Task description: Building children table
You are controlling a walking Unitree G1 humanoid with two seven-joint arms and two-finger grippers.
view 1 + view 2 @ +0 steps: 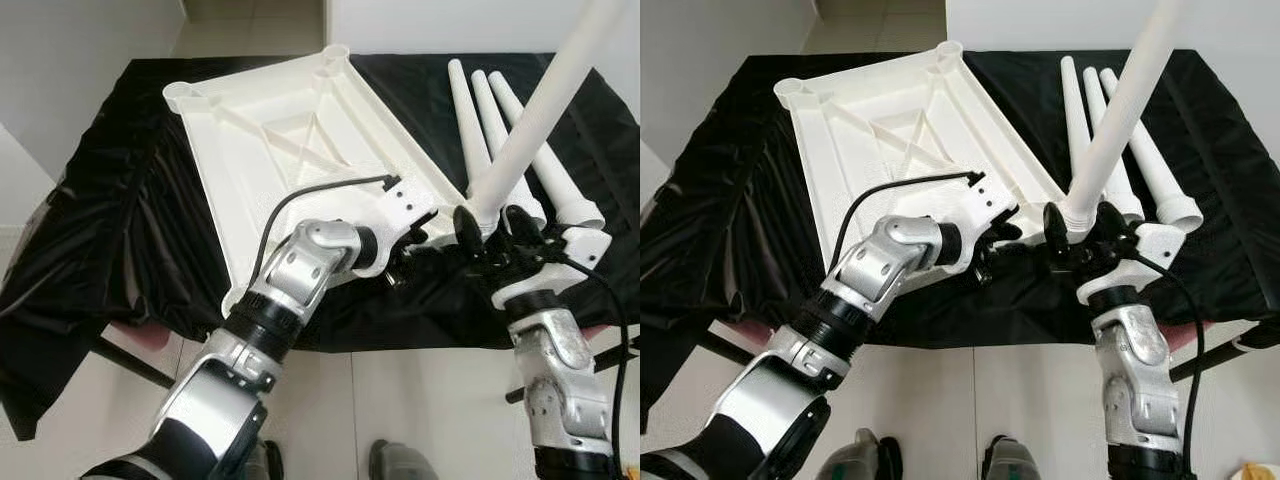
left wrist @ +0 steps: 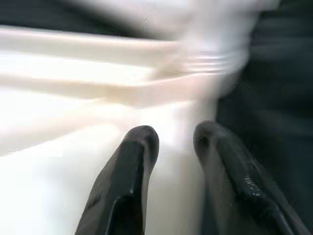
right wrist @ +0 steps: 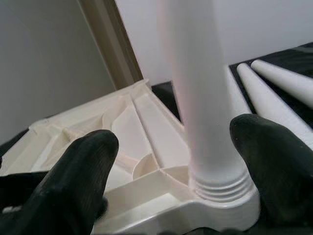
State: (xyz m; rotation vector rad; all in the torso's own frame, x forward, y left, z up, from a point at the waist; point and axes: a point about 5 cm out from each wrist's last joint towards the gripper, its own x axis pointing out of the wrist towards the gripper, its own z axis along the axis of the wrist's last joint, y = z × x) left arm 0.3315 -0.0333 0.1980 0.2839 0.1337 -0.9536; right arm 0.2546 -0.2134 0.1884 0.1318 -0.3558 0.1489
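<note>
A white plastic tabletop [image 1: 290, 140] lies upside down on a black cloth. One white leg [image 1: 550, 100] stands in its near right corner socket [image 3: 215, 196] and leans up and to the right. My right gripper [image 1: 492, 232] is open, with a black finger on each side of the leg's threaded base; one finger [image 3: 83, 171] stands clear of it. My left gripper [image 1: 410, 262] is at the tabletop's near rim just left of that corner, and its fingers [image 2: 139, 147] are slightly apart against the blurred white plastic. Three loose white legs [image 1: 480, 120] lie side by side right of the tabletop.
The black cloth [image 1: 120, 200] covers a low table and hangs over its left and near edges. A pale tiled floor [image 1: 400, 410] lies below the front edge. White walls stand at the back and to the left.
</note>
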